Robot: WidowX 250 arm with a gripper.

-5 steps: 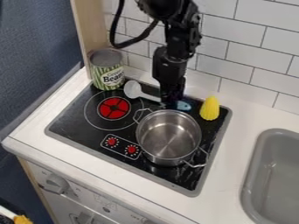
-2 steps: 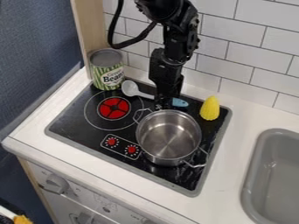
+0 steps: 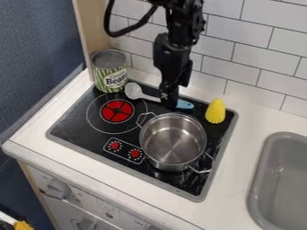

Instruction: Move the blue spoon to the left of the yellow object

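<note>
A tiled wall (image 3: 240,49) backs the white counter (image 3: 240,152) and black stove (image 3: 78,128). The spoon (image 3: 185,104) lies on the stove's far part, bowl left, blue handle right, left of the yellow object (image 3: 215,112) and right of the can (image 3: 110,74). The gripper (image 3: 169,103) is at the handle; open or closed, cannot tell. Nearer stands the pot (image 3: 174,137).

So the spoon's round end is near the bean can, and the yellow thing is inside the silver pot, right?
Not quite: the yellow thing isn't inside the silver pot. The camera view shows it outside, on the black stove top, to the right of the pot in the picture. The spoon's round end is indeed near the bean can.
</note>
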